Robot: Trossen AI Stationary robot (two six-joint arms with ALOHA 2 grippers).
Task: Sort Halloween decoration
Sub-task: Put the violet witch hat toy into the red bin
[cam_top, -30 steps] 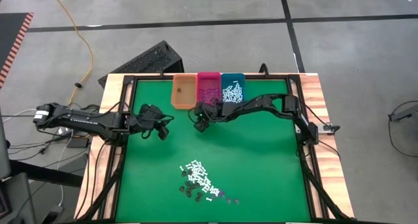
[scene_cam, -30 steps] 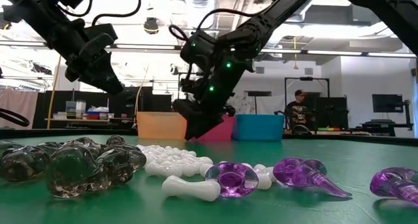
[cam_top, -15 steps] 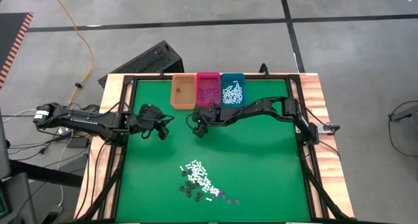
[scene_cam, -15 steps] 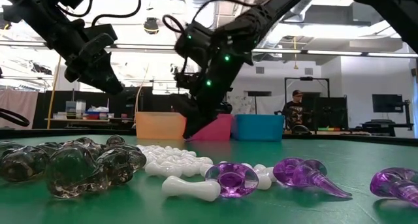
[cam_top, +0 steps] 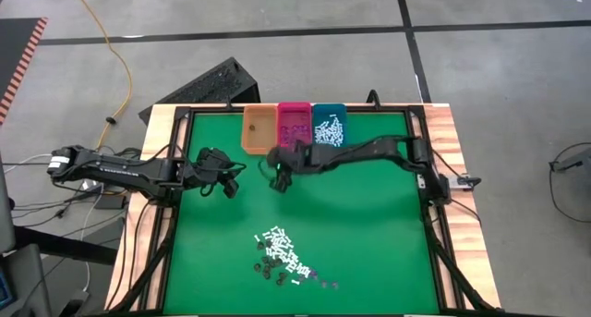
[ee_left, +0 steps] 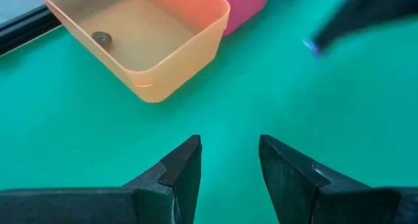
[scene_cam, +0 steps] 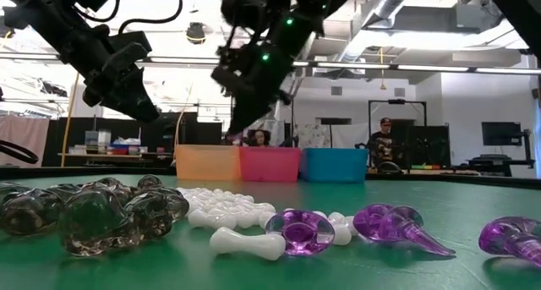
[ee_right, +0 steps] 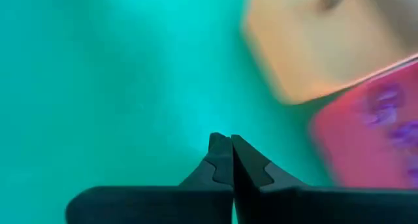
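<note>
The fingers (ee_right: pixel 222 160) of the right gripper (cam_top: pixel 280 177) are pressed together tip to tip, with a small purple piece showing at their ends. They hang above the green table (cam_top: pixel 369 225), just short of the orange bin (cam_top: pixel 259 130) and the pink bin (cam_top: pixel 295 125). The fingers (ee_left: pixel 186 162) of the left gripper (cam_top: pixel 227 185) stand apart with bare felt showing in the gap, holding nothing. The orange bin lies ahead of them, the right gripper off to one side and well apart.

Halloween decoration (cam_top: pixel 284 257): the unsorted pile lies on the felt well apart from both pairs of fingers, on the side away from the bins. In the low view it fills the foreground as white sticks (scene_cam: pixel 245 239), purple pieces (scene_cam: pixel 393 225) and dark translucent pieces (scene_cam: pixel 93 214).

Bins: orange, pink and teal bin (cam_top: pixel 329 128) stand touching in a row at the table's far edge. One dark piece (ee_left: pixel 101 38) rests in the orange bin, purple bits (cam_top: pixel 295 129) in the pink one, and white sticks (cam_top: pixel 329 130) in the teal one.

Background: a person (scene_cam: pixel 387 142) is seated in the room beyond the table.
</note>
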